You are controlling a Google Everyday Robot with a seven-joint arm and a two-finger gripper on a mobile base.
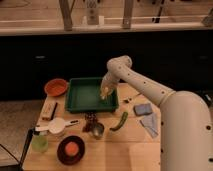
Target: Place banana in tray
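Note:
The dark-green rectangular tray (pixel 85 97) sits at the back middle of the wooden table. My gripper (pixel 105 92) hangs over the tray's right part, at the end of the white arm that reaches in from the right. A small pale-yellow banana (pixel 104 94) shows at the gripper's tip, just above or on the tray floor near its right wall. I cannot tell whether the banana is held or lying free.
An orange bowl (pixel 56 87) stands left of the tray. A green curved vegetable (pixel 119 121), a metal cup (pixel 97 130), a dark bowl holding an orange thing (pixel 71 149), a green bottle (pixel 40 143), white utensil (pixel 56 125) and blue cloths (pixel 146 116) lie in front.

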